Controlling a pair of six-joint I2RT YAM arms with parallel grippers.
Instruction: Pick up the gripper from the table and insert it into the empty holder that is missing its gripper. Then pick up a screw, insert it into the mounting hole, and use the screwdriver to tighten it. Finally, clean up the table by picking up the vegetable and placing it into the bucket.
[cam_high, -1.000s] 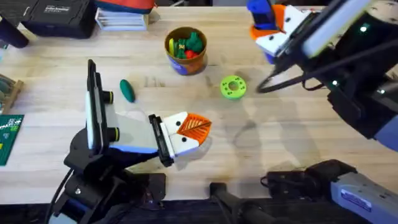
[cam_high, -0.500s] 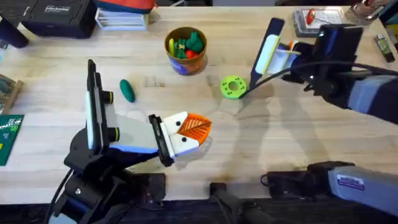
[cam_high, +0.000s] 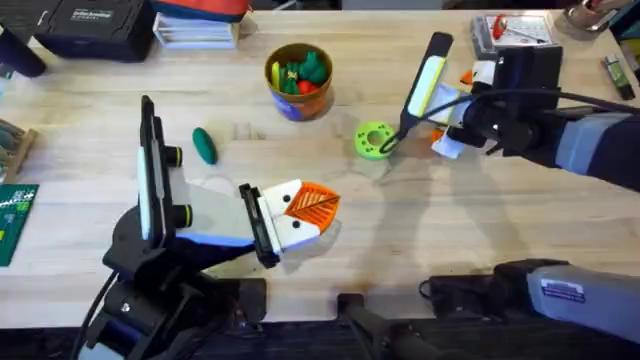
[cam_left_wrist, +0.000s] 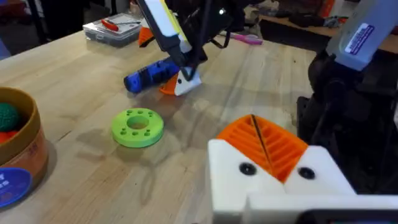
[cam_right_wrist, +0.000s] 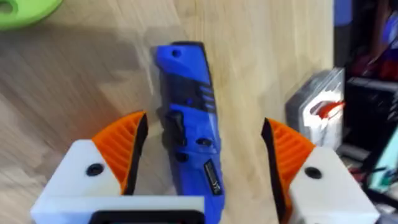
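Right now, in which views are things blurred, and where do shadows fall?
Right wrist: the screwdriver and orange pads look soft. Left wrist: the near holder is soft, the green ring sharper. Overhead: faint arm shadows lie on the table.

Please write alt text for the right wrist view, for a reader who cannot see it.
The right end effector hangs open over the blue screwdriver, which lies on the wooden table between its orange-padded fingers. A green ring sits at one corner.
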